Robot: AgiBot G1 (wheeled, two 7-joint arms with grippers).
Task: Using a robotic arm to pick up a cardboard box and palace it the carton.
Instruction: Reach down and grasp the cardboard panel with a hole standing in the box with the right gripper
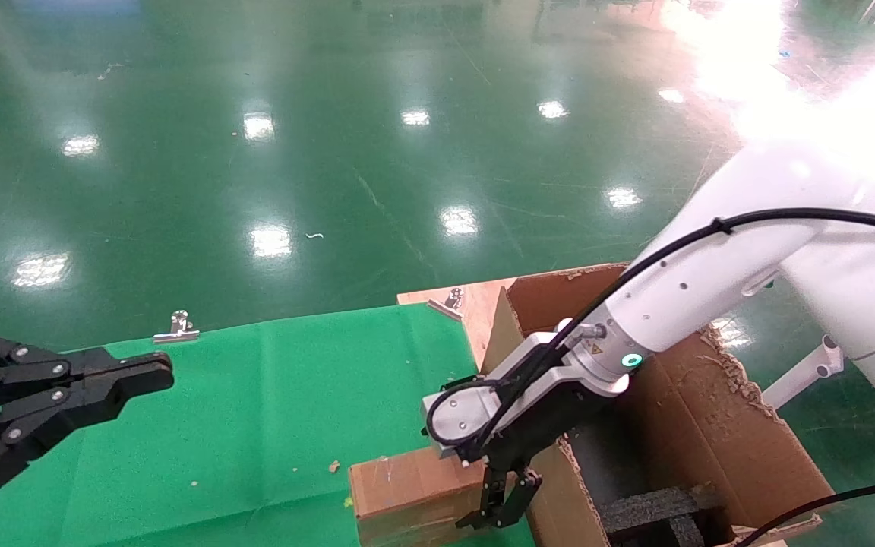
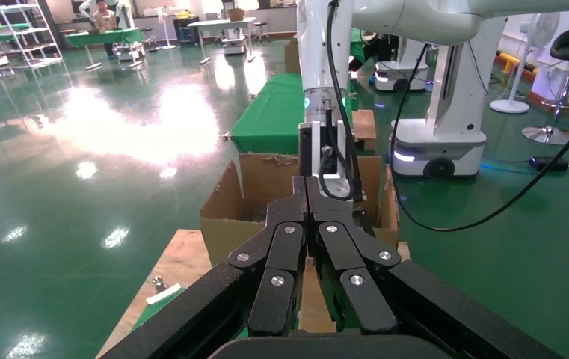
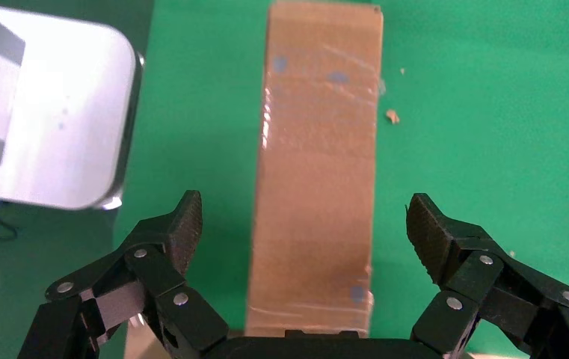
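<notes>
The cardboard box point(image 1: 407, 490) is a flat brown slab lying on the green cloth near the table's front edge, just left of the carton point(image 1: 718, 425). The white robotic arm point(image 1: 696, 289) reaches down from the right. Its black right gripper point(image 1: 508, 501) hangs at the box's right end, by the carton's near wall. In the right wrist view this gripper point(image 3: 305, 221) is open, with one fingertip on each side of the box point(image 3: 318, 164) and a gap to it on both sides. My left gripper point(image 1: 156, 376) hovers shut at the far left, holding nothing.
Black foam blocks point(image 1: 658, 509) lie inside the carton, whose flaps are ragged. A green cloth point(image 1: 255, 410) covers a wooden board point(image 1: 475, 304), held by silver clips point(image 1: 177, 327). Shiny green floor surrounds the table. A white mobile robot base point(image 2: 438, 142) stands beyond the carton point(image 2: 229, 217).
</notes>
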